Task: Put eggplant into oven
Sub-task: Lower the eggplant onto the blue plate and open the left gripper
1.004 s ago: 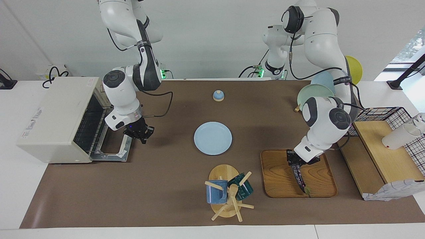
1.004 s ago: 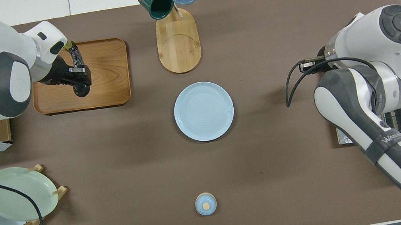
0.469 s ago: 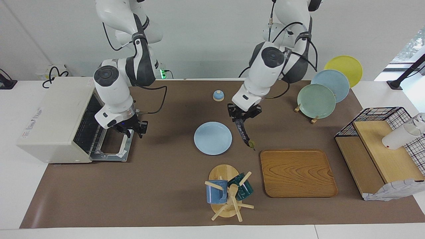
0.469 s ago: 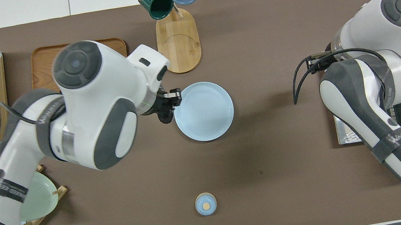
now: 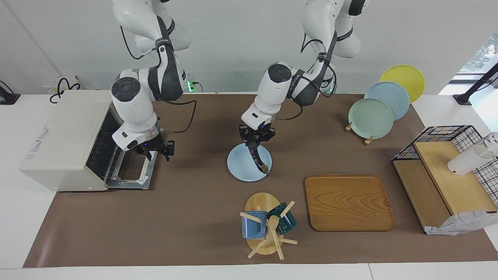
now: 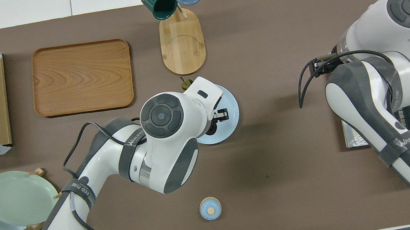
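My left gripper (image 5: 255, 144) is shut on the thick end of the dark purple eggplant (image 5: 258, 157). The eggplant hangs slanted, green stem end down, over the light blue plate (image 5: 241, 167) at the table's middle. In the overhead view the left arm covers most of the plate (image 6: 231, 111), and only the eggplant's stem tip (image 6: 184, 82) shows. The off-white oven (image 5: 62, 136) stands at the right arm's end with its door (image 5: 132, 175) folded down flat and the wire rack showing. My right gripper (image 5: 157, 151) is open and empty, just above the open door's edge.
A wooden tray (image 5: 348, 202) lies bare toward the left arm's end. A mug rack (image 5: 266, 229) with two mugs stands farther from the robots than the plate. A small blue lidded pot (image 5: 255, 112), a plate rack (image 5: 373, 112) and a wire shelf (image 5: 447, 171) are also here.
My left gripper lifted the eggplant off the wooden tray and carried it toward the right arm's end, to over the blue plate. My right gripper shifted slightly by the oven door.
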Action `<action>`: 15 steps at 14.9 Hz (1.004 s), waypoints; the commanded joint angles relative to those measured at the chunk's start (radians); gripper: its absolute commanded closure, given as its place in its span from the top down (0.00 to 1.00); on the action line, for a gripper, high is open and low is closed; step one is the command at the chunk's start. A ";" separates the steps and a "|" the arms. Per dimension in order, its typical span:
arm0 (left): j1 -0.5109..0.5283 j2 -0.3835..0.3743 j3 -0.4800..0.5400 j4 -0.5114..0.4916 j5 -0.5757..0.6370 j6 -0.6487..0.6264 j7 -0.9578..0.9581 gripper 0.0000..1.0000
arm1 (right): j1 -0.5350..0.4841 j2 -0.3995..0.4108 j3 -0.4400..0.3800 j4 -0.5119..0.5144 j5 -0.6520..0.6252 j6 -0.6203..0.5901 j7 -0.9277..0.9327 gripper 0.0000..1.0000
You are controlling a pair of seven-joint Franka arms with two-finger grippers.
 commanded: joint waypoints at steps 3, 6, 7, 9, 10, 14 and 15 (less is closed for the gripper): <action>-0.031 0.053 0.022 -0.003 -0.012 0.074 -0.002 0.00 | 0.017 -0.005 0.005 -0.012 -0.016 0.004 0.007 0.67; -0.030 0.053 0.024 -0.003 -0.011 0.073 0.015 0.87 | 0.018 -0.003 0.005 -0.012 -0.016 0.027 0.007 0.66; -0.030 0.051 0.024 -0.003 -0.009 0.066 0.017 1.00 | 0.018 -0.003 0.005 -0.012 -0.015 0.035 0.007 0.66; -0.019 0.039 0.024 -0.002 -0.008 0.053 0.020 1.00 | 0.020 -0.002 0.005 -0.012 -0.015 0.043 0.007 0.66; -0.011 0.030 0.030 0.000 -0.008 0.031 0.029 1.00 | 0.032 -0.002 0.005 -0.010 -0.015 0.050 0.009 0.66; 0.146 -0.079 0.028 0.029 -0.008 -0.166 0.177 1.00 | 0.142 0.007 0.005 0.019 -0.015 0.067 0.211 0.66; 0.194 -0.094 0.027 0.049 -0.008 -0.223 0.213 1.00 | 0.146 0.012 0.005 0.022 -0.013 0.081 0.225 0.66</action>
